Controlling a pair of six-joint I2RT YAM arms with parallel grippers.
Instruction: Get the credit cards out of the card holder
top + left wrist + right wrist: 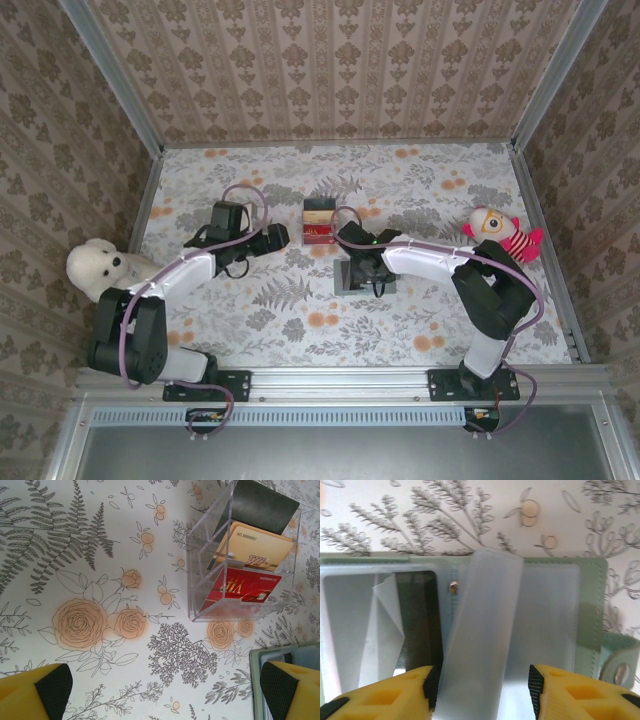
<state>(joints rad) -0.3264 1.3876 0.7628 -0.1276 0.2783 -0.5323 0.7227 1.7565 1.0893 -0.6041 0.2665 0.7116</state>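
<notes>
Where the tabletop (300, 320) meets the left wall, a white teddy bear (98, 268) sits. Right of it, the left gripper (164, 687) hovers above the floral surface, its fingers (50, 692) spread wide with nothing between them. Just beyond stands a clear plastic box (320, 222) holding a dark card (260, 507), a gold card (255, 550) and a red card (240, 587). Near the box, at mid-table, the card holder (592, 610) lies open and flat. The right gripper (482, 692) is directly over it, fingers partway apart, a translucent sleeve (485, 630) rising between them; whether they pinch it I cannot tell. A red-clad doll (500, 237) lies far right.
</notes>
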